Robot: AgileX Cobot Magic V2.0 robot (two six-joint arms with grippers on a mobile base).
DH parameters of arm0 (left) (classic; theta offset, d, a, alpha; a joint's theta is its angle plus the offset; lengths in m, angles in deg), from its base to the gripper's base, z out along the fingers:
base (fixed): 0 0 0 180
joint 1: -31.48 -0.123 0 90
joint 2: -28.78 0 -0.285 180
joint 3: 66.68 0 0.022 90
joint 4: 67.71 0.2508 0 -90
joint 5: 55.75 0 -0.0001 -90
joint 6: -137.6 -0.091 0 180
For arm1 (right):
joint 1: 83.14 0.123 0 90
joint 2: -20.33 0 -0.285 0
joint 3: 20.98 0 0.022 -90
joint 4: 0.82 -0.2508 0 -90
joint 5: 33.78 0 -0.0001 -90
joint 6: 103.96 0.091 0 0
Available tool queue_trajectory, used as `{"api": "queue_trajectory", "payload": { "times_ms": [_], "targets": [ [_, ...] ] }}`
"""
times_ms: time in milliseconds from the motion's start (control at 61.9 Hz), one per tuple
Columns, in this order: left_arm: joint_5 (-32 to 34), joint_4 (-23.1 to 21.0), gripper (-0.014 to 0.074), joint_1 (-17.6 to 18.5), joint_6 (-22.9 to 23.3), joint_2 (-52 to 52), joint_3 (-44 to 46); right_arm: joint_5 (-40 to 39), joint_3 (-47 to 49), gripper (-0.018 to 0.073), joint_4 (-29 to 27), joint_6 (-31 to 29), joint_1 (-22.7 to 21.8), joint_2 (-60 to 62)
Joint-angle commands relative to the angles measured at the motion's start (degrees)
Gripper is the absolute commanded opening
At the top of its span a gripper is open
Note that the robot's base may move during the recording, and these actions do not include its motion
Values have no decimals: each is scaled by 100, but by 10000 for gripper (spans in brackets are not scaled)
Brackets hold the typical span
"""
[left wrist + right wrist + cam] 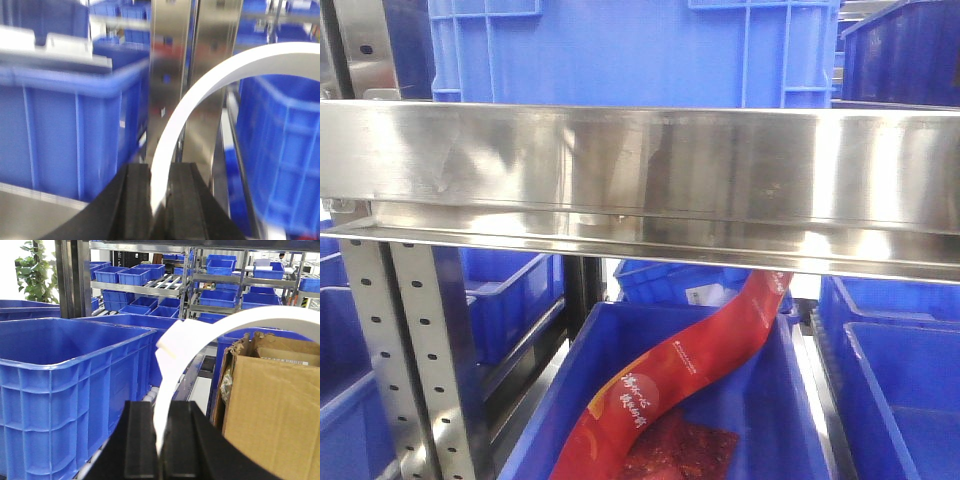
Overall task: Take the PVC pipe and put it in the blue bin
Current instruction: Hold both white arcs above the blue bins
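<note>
In the left wrist view my left gripper (160,169) is shut on a white curved PVC pipe piece (200,90) that arcs up and to the right. The view is blurred. A blue bin (60,120) stands to its left, another (282,150) to its right. In the right wrist view my right gripper (163,406) is shut on a similar white curved PVC pipe piece (200,332), beside a large open blue bin (65,370) on the left. Neither gripper shows in the front view.
A steel upright (182,75) stands right ahead of the left gripper. A cardboard box (275,405) is right of the right gripper. The front view shows a steel shelf rail (640,170), blue bins, and a red printed bag (670,390) in the bin below.
</note>
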State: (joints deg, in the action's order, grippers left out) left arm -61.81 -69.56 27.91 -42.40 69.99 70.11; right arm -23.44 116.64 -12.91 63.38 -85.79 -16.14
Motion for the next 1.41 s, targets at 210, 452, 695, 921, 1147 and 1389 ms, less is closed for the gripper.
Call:
{"api": "queue_trajectory", "payload": {
  "times_ms": [210,452,695,921,1147,1389],
  "targets": [
    [705,-48,-111,28,0,-25,6,-171,122,-169,-8,-32,6,22],
    [705,-48,-111,91,0,13,20,70,334,-169,-59,-32,6,-128],
    [713,257,-111,1141,0,406,695,286,1109,-164,-228,-32,6,-645],
    [713,335,-111,1861,0,1343,1536,411,1742,-165,-228,-32,717,-1266],
    [954,578,-111,1896,0,2220,2310,-38,2193,-165,-228,-32,1661,-1914],
    [1120,637,-111,1896,0,2825,3004,-107,2800,-165,-228,-32,1933,-2771]
  ]
}}
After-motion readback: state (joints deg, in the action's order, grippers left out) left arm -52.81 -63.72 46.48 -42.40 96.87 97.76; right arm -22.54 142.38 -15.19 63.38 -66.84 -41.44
